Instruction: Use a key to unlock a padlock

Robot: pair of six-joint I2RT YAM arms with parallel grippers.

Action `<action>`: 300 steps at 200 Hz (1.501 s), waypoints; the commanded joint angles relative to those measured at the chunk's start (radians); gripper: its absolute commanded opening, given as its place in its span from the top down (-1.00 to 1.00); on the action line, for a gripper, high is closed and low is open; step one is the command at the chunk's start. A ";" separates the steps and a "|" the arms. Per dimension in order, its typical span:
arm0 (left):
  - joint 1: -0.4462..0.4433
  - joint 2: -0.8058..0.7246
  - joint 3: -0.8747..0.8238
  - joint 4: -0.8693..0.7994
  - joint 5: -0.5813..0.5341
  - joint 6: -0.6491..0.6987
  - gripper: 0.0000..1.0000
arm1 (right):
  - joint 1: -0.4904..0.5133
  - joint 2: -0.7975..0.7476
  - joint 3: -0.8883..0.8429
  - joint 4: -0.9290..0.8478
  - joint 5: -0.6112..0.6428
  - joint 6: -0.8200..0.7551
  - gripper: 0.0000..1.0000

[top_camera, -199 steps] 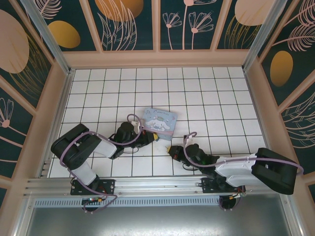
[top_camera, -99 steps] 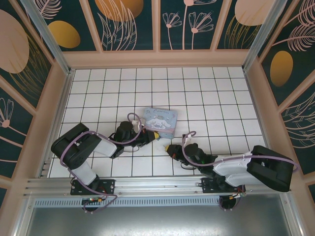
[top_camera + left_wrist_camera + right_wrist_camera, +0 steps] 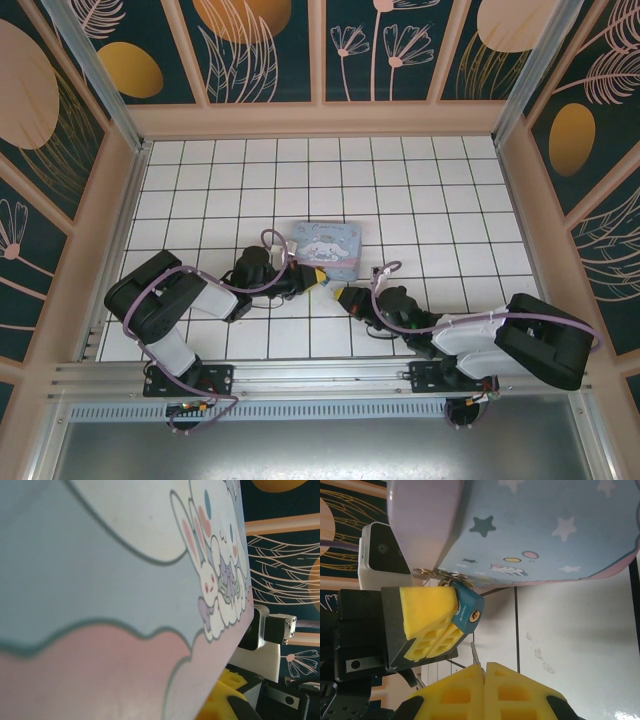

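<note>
Right wrist view: the right claw [image 3: 483, 666] is pressed together on the key [image 3: 474, 655], a thin silver sliver poking up from its yellow tips. Just above those tips sits the little dark-blue padlock [image 3: 466, 611], and the left claw [image 3: 451, 622] is clamped on it to hold it steady. The key tip is close to the keyhole but not inside it, so I think the job is about halfway done. The key must go in and turn, and then the lock can pop open. The padlock's silver loop hooks onto rings at the edge of the pastel-blue cartoon box [image 3: 545, 530], right above the left claw. The box rests on the white bench [image 3: 570, 640], and I cannot see inside it.
</note>
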 commanded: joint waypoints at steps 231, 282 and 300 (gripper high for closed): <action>0.005 -0.032 0.013 0.076 0.042 -0.034 1.00 | -0.038 0.052 0.036 0.056 -0.033 0.011 1.00; 0.005 -0.030 0.011 0.077 0.038 -0.033 1.00 | -0.041 0.048 0.054 0.039 -0.040 0.000 1.00; 0.005 -0.027 0.011 0.077 0.038 -0.031 1.00 | -0.042 0.043 0.052 0.037 -0.039 -0.001 1.00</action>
